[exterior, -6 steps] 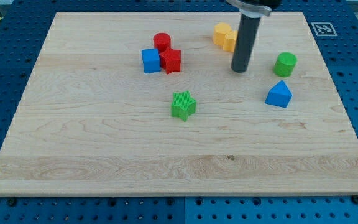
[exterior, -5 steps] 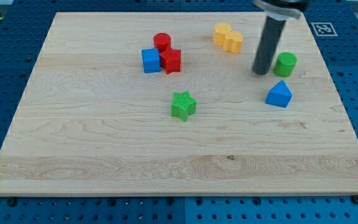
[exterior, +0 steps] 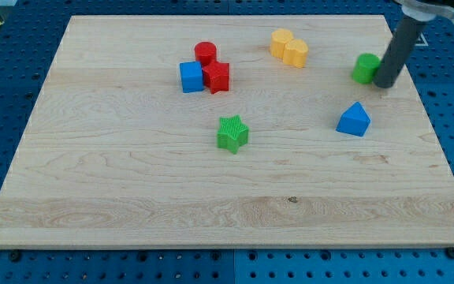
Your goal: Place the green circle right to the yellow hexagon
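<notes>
Green circle (exterior: 364, 68) was observed near the view's right edge of the wooden bench (exterior: 132, 189), well to the right of the yellow hexagon (exterior: 289, 48) and slightly lower in the view. My tip (exterior: 385, 84) was seen pressed against the circle's right side, the dark rod partly covering it. No claw was fitted, so no claw state could be recorded. A blue triangular block (exterior: 354, 119) was noted below the circle, apart from it. A green star (exterior: 232, 132) was recorded near the bench's middle. A red cylinder (exterior: 205, 53), a red star (exterior: 217, 76) and a blue cube (exterior: 190, 76) were found clustered together, touching, toward the view's upper left of centre.
</notes>
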Robot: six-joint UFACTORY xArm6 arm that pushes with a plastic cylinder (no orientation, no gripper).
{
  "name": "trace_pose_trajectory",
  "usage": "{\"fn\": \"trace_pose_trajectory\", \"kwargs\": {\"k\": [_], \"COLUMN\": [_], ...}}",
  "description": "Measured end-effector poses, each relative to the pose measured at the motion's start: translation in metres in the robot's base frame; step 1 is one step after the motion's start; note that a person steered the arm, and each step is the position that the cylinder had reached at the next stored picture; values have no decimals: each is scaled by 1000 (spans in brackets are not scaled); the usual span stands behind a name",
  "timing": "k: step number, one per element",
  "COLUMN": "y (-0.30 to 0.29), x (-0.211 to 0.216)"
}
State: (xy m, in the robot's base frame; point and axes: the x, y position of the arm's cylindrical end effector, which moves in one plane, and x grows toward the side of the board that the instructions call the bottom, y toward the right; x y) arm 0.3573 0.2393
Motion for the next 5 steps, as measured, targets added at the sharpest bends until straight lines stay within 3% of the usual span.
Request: {"fn": "trace_pose_trajectory", "kwargs": {"k": [2, 3, 4, 5], "y": [-69, -71, -37, -32], "x": [-52, -62, -65, -113]}}
